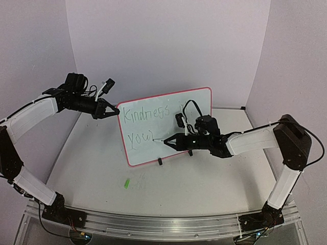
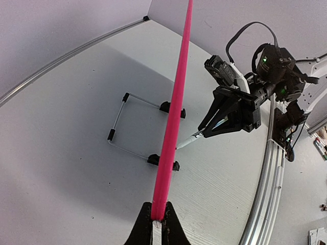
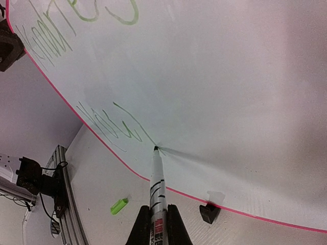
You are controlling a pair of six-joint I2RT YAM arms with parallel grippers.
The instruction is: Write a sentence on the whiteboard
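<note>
The whiteboard (image 1: 176,109) stands upright on its wire stand at the table's middle, pink rim all round. Green writing (image 1: 145,114) reads "Kindness" on the top line and "you" (image 1: 139,138) below. My left gripper (image 1: 108,112) is shut on the board's upper left edge; in the left wrist view the pink rim (image 2: 173,117) runs up from between the fingers. My right gripper (image 1: 179,141) is shut on a white marker (image 3: 156,191), whose tip touches the board (image 3: 230,76) at the end of a green stroke right of "you" (image 3: 110,125).
A green marker cap (image 1: 126,183) lies on the table in front of the board, also in the right wrist view (image 3: 119,205). Black stand clips (image 1: 160,162) hold the board's bottom edge. The wire stand (image 2: 125,122) reaches out behind the board. Walls enclose the back and sides.
</note>
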